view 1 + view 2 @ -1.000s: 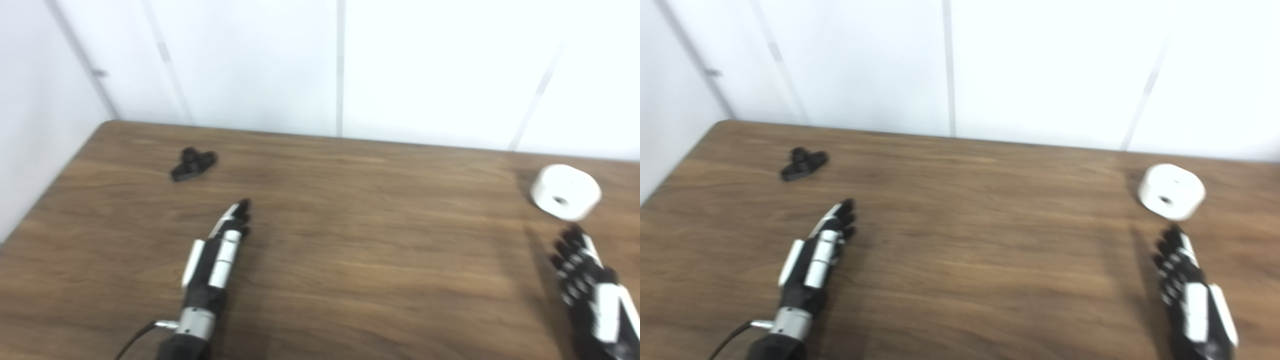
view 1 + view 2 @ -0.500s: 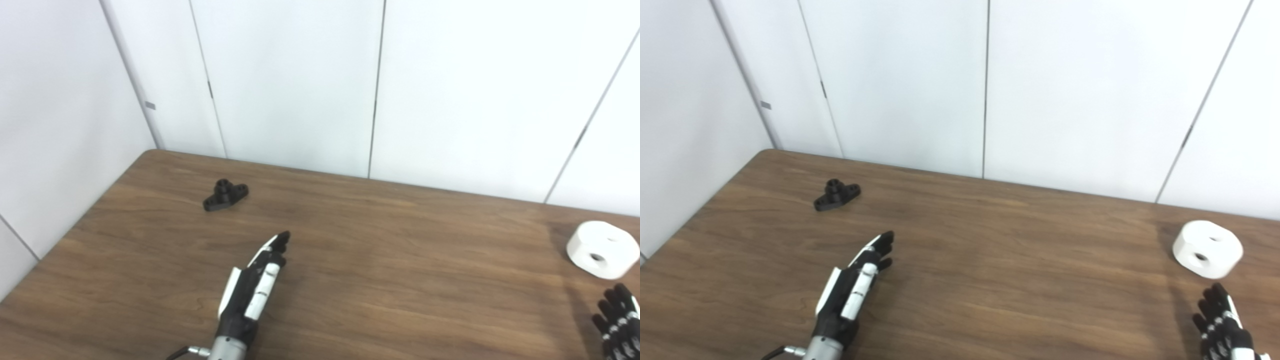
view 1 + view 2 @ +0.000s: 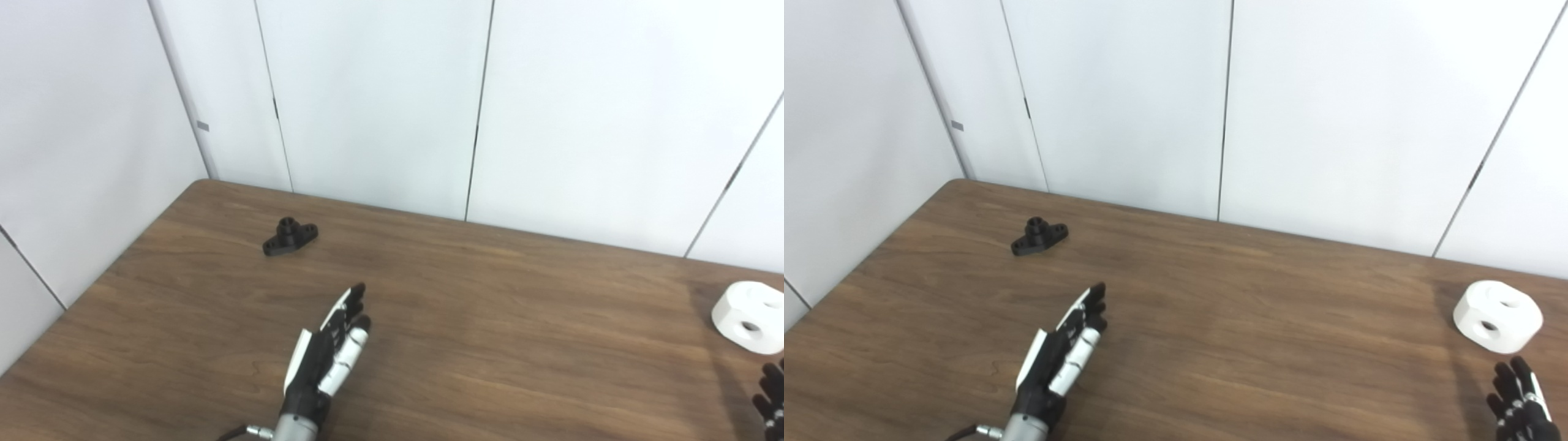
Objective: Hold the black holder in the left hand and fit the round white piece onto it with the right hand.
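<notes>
The black holder (image 3: 290, 236) lies flat on the wooden table (image 3: 490, 318) at the far left, with nothing touching it. My left hand (image 3: 331, 355) hovers open over the table, fingers stretched toward the holder and well short of it. The round white piece (image 3: 1497, 316), with holes in its top and side, sits at the far right of the table. My right hand (image 3: 1522, 404) is at the bottom right corner, partly cut off by the frame, fingers spread open just short of the white piece.
White wall panels (image 3: 380, 104) close off the table's back and left sides. The table's left edge (image 3: 104, 269) runs diagonally near the holder. A cable (image 3: 968, 432) trails from the left wrist.
The camera has tilted up and shifted, so the whole scene sits lower and further right. Both hands stay open; the right hand is now nearly out of frame.
</notes>
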`<state>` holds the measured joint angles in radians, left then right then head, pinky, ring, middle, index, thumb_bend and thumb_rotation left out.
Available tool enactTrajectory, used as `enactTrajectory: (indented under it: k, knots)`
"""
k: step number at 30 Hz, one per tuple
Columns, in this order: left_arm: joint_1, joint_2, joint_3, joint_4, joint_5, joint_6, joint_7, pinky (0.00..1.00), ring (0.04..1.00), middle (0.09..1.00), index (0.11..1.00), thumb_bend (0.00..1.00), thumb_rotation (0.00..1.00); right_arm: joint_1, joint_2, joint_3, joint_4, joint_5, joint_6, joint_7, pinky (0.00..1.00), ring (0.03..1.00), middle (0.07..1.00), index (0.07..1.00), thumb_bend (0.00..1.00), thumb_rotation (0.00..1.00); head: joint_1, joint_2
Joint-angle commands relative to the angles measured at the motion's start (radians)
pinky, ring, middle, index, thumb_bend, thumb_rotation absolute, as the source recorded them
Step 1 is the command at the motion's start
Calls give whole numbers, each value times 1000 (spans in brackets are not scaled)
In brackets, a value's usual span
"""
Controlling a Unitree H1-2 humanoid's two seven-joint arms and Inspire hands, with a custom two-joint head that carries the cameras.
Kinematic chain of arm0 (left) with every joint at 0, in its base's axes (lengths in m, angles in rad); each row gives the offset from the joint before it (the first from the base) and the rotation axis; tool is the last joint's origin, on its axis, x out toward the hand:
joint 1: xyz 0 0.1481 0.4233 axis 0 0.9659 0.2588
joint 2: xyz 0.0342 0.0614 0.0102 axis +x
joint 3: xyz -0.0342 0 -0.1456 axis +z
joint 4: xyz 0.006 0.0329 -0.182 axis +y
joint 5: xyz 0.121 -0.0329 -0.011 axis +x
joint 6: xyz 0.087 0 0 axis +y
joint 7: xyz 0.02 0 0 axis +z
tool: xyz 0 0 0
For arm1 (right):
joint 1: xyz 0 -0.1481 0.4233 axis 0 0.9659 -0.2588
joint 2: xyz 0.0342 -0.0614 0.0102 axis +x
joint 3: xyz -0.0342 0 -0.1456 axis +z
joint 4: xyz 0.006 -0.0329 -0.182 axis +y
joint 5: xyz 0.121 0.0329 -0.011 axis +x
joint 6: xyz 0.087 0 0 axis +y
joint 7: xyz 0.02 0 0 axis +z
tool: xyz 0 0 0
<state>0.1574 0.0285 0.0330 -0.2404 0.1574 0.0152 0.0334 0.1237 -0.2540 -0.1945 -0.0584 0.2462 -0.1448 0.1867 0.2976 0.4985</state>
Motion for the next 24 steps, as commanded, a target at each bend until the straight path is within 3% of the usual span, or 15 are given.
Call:
enactTrajectory:
  k: [1, 6, 10, 16, 19, 24]
  knots:
    - [-7, 34, 7, -63, 87, 20, 23, 868, 919, 944, 937, 547, 462, 53, 16, 1, 26, 5, 7, -5, 1000, 1000, 984, 1000, 647, 1000, -3, 2]
    - [-68, 76, 62, -137, 119, 129, 11, 835, 897, 935, 928, 637, 315, 51, 19, 2, 15, -1, 23, -15, 1000, 1000, 976, 1000, 653, 1000, -12, 1]
    - [-127, 126, 101, -175, 132, 207, 5, 874, 928, 941, 902, 679, 220, 50, 13, 13, 16, -50, 11, -26, 1000, 998, 953, 1000, 670, 1000, -18, 2]
    - [-191, 239, 100, -181, 289, 283, -7, 827, 912, 939, 889, 730, 300, 55, 9, 19, 11, -6, 21, 10, 1000, 1000, 985, 1000, 596, 1000, -26, 2]
    - [-229, 286, 113, -156, 328, 309, -6, 893, 939, 934, 879, 748, 279, 54, 20, 14, 5, 9, 36, 4, 1000, 1000, 982, 1000, 580, 1000, -29, 2]
    - [-298, 359, 116, -65, 381, 311, 9, 832, 925, 919, 854, 782, 280, 54, 33, 12, -19, 24, 75, -7, 1000, 1000, 987, 1000, 583, 1000, -29, 6]
